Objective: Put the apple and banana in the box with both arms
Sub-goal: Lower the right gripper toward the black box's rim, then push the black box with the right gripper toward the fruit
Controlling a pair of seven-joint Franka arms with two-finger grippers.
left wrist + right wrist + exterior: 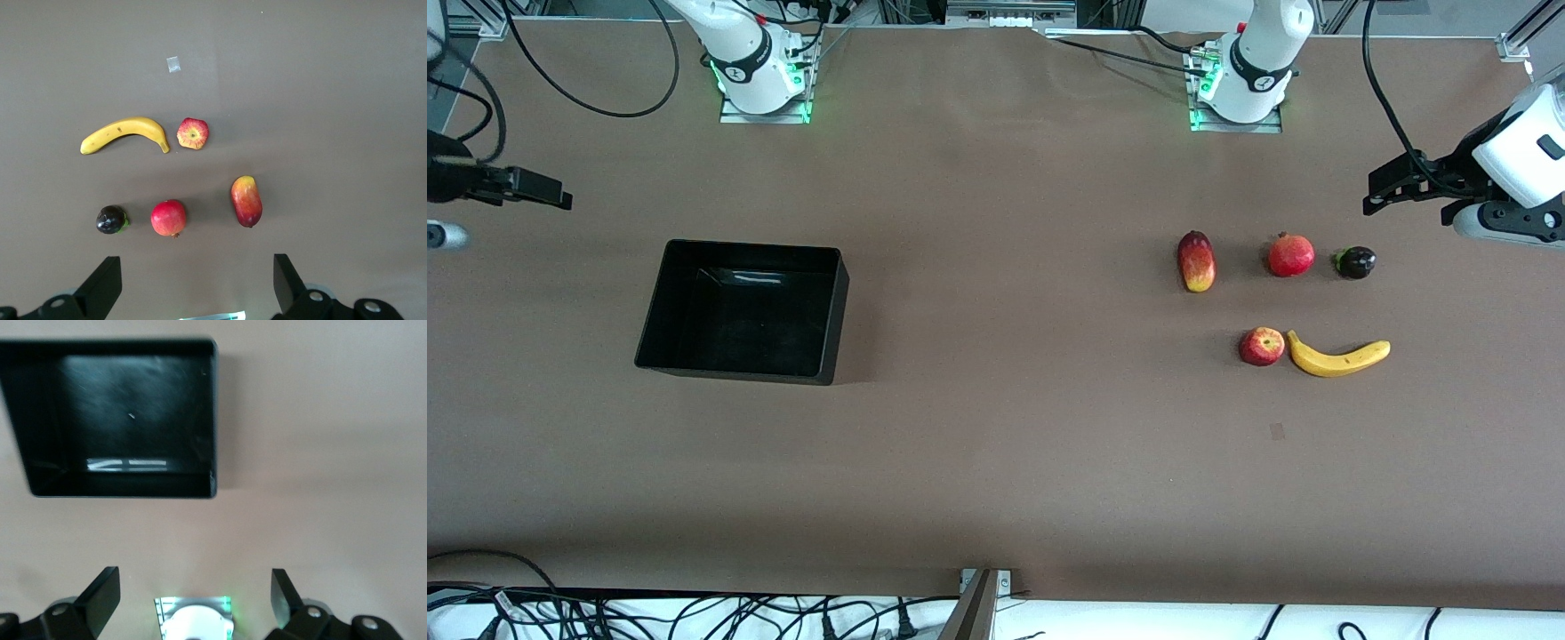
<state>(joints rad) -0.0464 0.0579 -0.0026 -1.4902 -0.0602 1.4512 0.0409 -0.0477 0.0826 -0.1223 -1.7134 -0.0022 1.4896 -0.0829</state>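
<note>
The red apple (1261,346) (193,133) lies on the brown table toward the left arm's end. The yellow banana (1338,358) (127,131) lies beside it, one tip almost touching it. The black box (738,366) (215,413) stands empty toward the right arm's end. My left gripper (1378,191) (197,283) hangs open and empty over bare table beside the fruits. My right gripper (551,191) (195,597) hangs open and empty over the table's edge at the right arm's end, beside the box.
A row of three other fruits lies farther from the front camera than the apple and banana: an elongated red-yellow fruit (1196,260), a red pomegranate (1291,255) and a small dark fruit (1356,262). A small tape mark (1277,431) sits nearer the camera.
</note>
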